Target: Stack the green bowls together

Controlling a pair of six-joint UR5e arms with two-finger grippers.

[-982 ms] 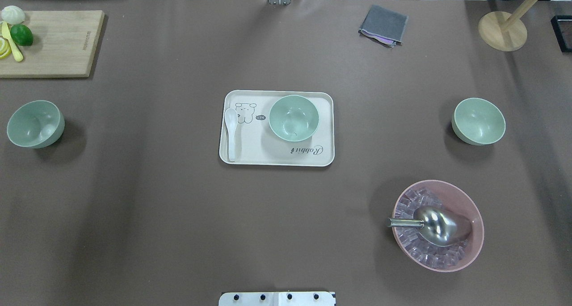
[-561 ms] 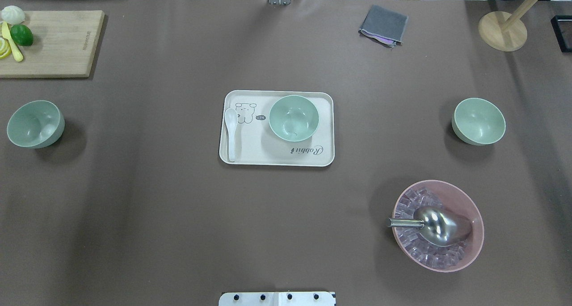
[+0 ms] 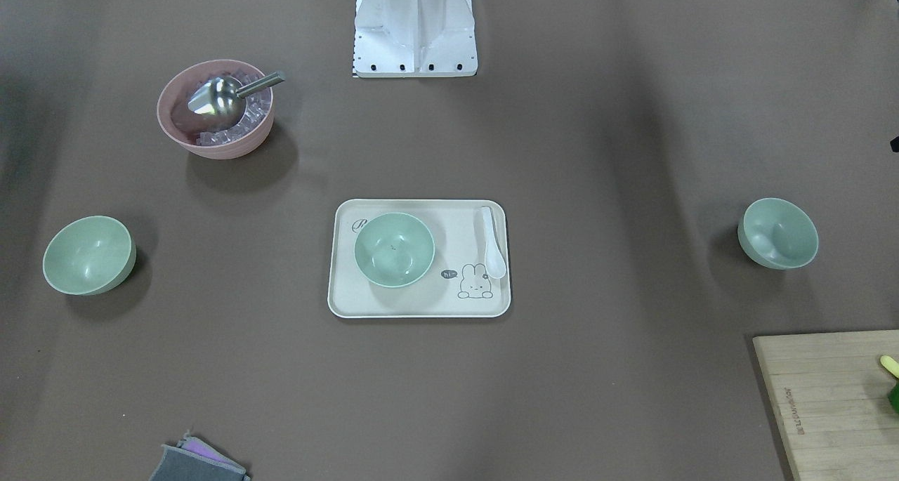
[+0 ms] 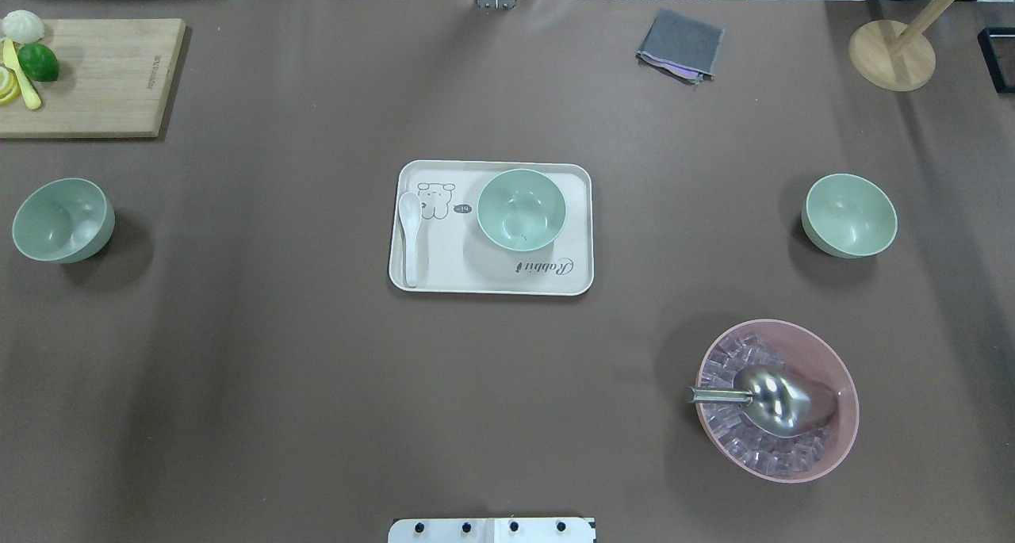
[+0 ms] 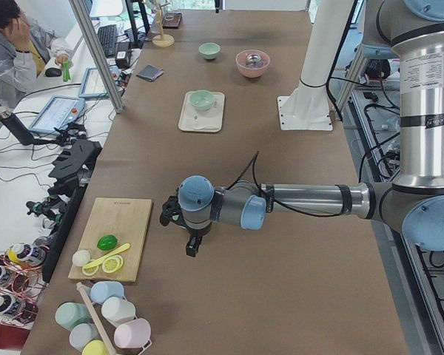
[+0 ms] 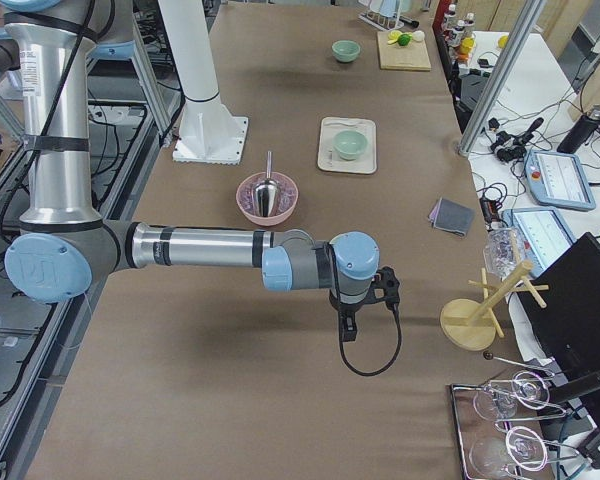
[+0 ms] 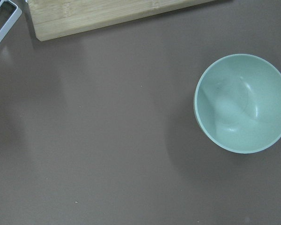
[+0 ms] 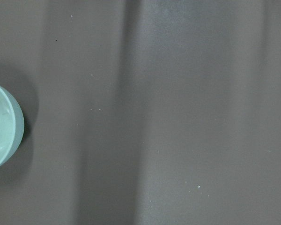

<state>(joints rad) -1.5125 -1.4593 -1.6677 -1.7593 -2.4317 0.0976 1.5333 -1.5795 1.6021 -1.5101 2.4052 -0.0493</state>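
Note:
Three pale green bowls stand apart. One (image 4: 521, 209) (image 3: 394, 249) sits on a cream tray (image 4: 492, 280). One (image 4: 63, 220) (image 3: 777, 233) is at the table's left side and shows in the left wrist view (image 7: 242, 103). One (image 4: 848, 215) (image 3: 89, 255) is at the right side, its edge in the right wrist view (image 8: 2, 126). My left gripper (image 5: 193, 248) shows only in the exterior left view and my right gripper (image 6: 346, 330) only in the exterior right view. Both hang above the table and I cannot tell whether they are open.
A pink bowl (image 4: 777, 400) with ice cubes and a metal scoop stands front right. A white spoon (image 4: 410, 238) lies on the tray. A cutting board (image 4: 95, 75) with fruit is back left, a grey cloth (image 4: 680, 43) and a wooden stand (image 4: 892, 51) back right.

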